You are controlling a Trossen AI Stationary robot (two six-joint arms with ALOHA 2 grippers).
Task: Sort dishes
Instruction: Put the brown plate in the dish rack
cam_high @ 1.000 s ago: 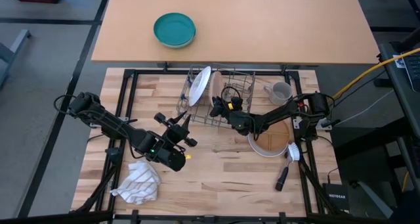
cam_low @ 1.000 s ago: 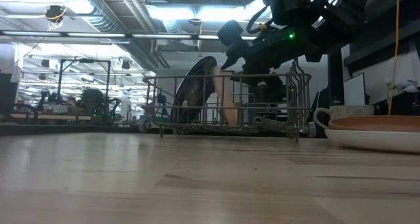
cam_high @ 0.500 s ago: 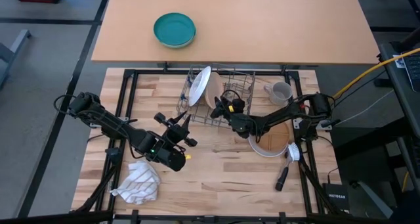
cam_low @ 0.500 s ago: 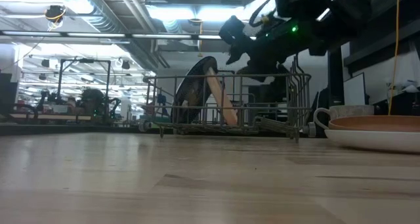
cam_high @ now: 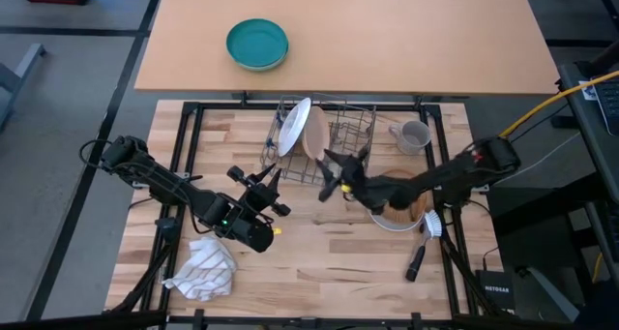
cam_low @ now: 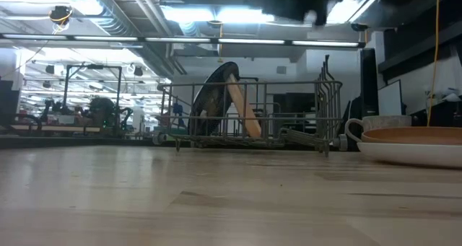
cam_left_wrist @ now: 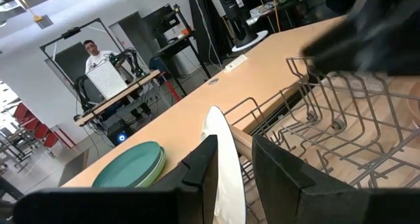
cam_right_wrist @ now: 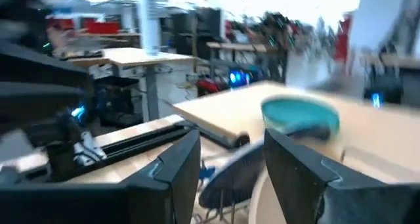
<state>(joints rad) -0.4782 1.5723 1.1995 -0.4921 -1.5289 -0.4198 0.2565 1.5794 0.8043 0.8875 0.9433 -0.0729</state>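
Right claw [cam_high: 332, 178] hangs spread and empty mid-frame by the rack [cam_high: 324, 141], left claw [cam_high: 259, 187] half-shut on nothing; a careless swing could tip the leaning peach-pink plate [cam_high: 315, 132].

Four cameras, one table: overhead, table-level, and one on each wrist.

The high view looks straight down, taking in the whole butcher-block table [cam_high: 319, 253], both arms and the tan desk behind it. The low view sits right at the tabletop, facing level across the wood to the wire dish rack [cam_low: 249, 120] and the lit room beyond; that same dish rack [cam_high: 319, 141] sits mid-table from above. The left wrist view is in close behind its own dark fingers [cam_left_wrist: 200, 175], looking past the rack wires to the teal-green bowl [cam_left_wrist: 128, 165]. The right wrist view, blurred, also faces that teal-green bowl [cam_right_wrist: 300, 115], which the overhead shares [cam_high: 257, 44].
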